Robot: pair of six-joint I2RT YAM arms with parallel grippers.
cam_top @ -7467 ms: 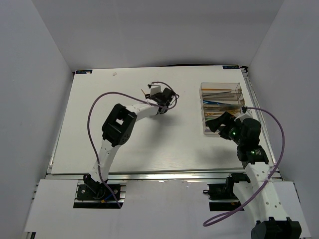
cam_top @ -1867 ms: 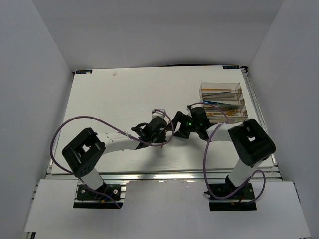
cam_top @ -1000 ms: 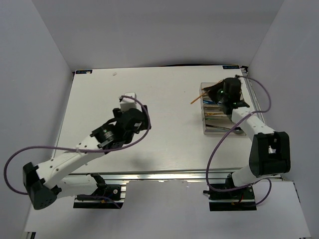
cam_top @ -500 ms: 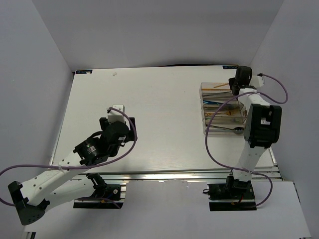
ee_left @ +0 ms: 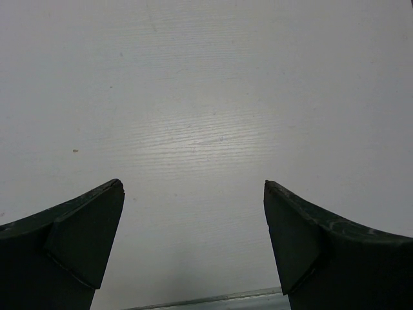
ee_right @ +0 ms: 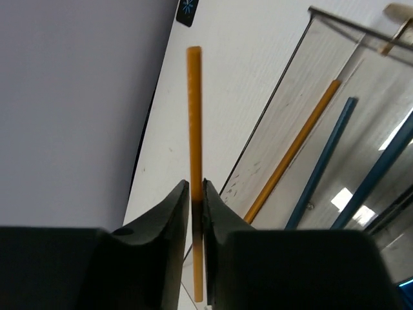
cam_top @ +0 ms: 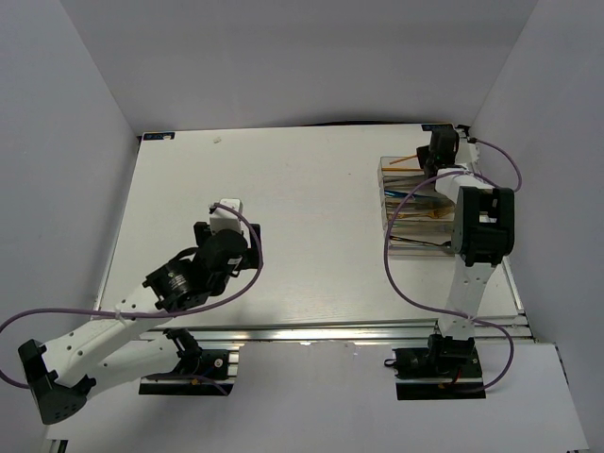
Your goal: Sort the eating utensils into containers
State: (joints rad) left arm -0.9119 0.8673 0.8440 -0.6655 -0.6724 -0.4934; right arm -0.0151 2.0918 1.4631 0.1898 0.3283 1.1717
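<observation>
Right end effector (ee_right: 192, 187): pressed together on an orange chopstick (ee_right: 193, 116), pinching it below its middle, so the longer part juts ahead of the fingers.
Chopstick: sits straight between the fingers with no visible slant in the grip; in the top view it points leftward from the end effector.
Tray (ee_right: 342, 19): just right of the held stick in the wrist view. The stick looks to hang beside the tray's outer wall rather than over a compartment. How high it sits above the rim I cannot tell.
Other chopstick (ee_right: 293, 152): lies in the compartment nearest the end effector, so that is the likely target.
Knives (ee_right: 329, 161): blue, one compartment further out. Keep clear of that slot.
Step in hand: placing the chopstick beside its match, by my reading.
How to do it well: shift sideways until the whole stick is inside the wall line. Turn it parallel to the compartment's long side. Lower the jutting end first so it does not catch the rim. Release low, since a thin stick dropped from a height could bounce out or land across a divider.
Left end effector (ee_left: 192, 185): spread wide and holding nothing, over the bare surface (ee_left: 206, 97) and well apart from the tray.
</observation>
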